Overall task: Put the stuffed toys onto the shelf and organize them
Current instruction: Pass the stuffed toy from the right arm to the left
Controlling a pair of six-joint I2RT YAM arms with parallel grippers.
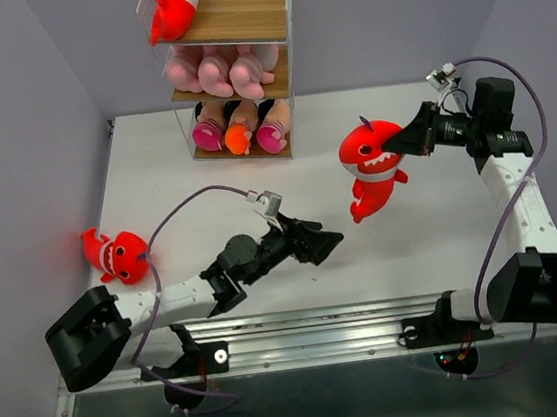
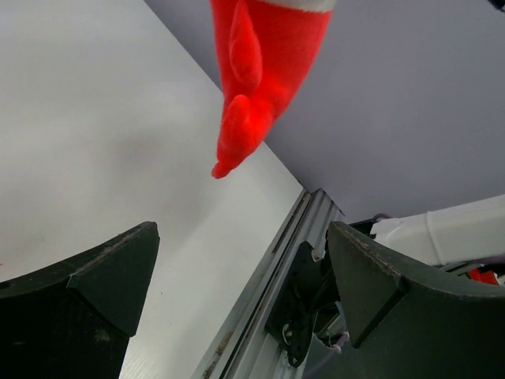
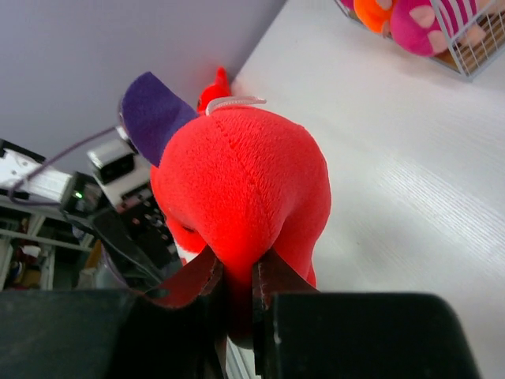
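Top external view. The shelf (image 1: 246, 11) stood at the far edge of the surface (image 1: 441, 220). Its top board carried one red shark (image 1: 173, 4) at the left end, leaving room beside it. The middle board held three pink animals (image 1: 215, 72) and the bottom board three dolls (image 1: 240, 132), so like was grouped with like. The right claw (image 1: 402, 142) was pinched on a second shark (image 1: 372, 163), held clear of the surface right of centre, judged bound for the top board. The left claw (image 1: 327, 238) hung wide apart and empty above the middle of the surface. A third shark (image 1: 118, 255) lay by the left edge, not yet collected.

Left wrist view. Both fingers (image 2: 102, 276) were spread with nothing between them. The lifted shark's tail hung above and beyond them, untouched.

Right wrist view. The fingers (image 3: 272, 284) were nearly closed on a fold of the shark's plush, a narrow hold adequate for a light toy.
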